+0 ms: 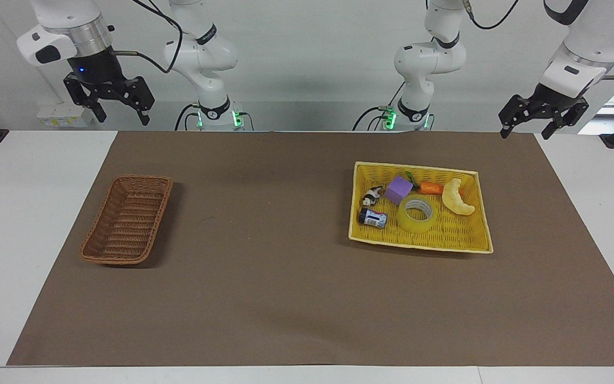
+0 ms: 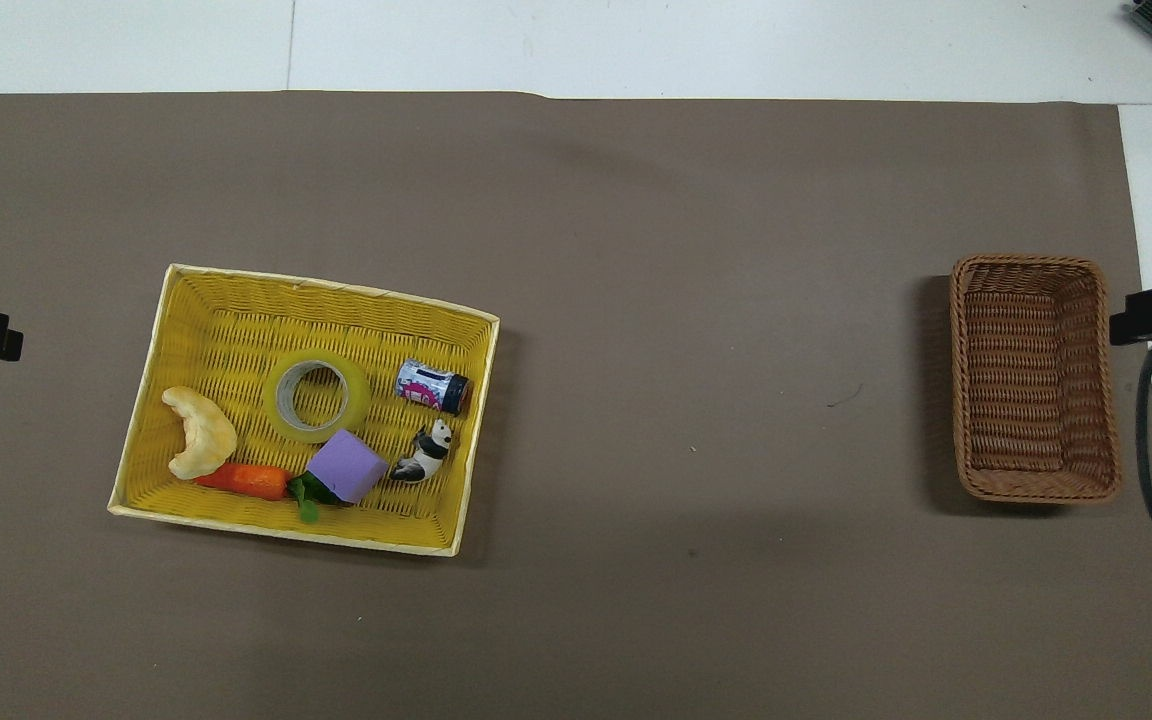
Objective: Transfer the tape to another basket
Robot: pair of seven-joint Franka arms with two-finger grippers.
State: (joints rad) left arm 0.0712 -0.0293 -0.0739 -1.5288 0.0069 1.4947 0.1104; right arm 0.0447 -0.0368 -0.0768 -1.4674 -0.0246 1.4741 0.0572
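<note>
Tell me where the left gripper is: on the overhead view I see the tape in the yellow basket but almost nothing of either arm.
Observer: The left gripper hangs high at the left arm's end of the table, not over the yellow basket or the tape.
Operator: Open or shut?
Observer: Open, with nothing in it.
Operator: And the right one?
Observer: The right gripper is also raised, open and without a load, at the right arm's end, and not over the brown basket.
</note>
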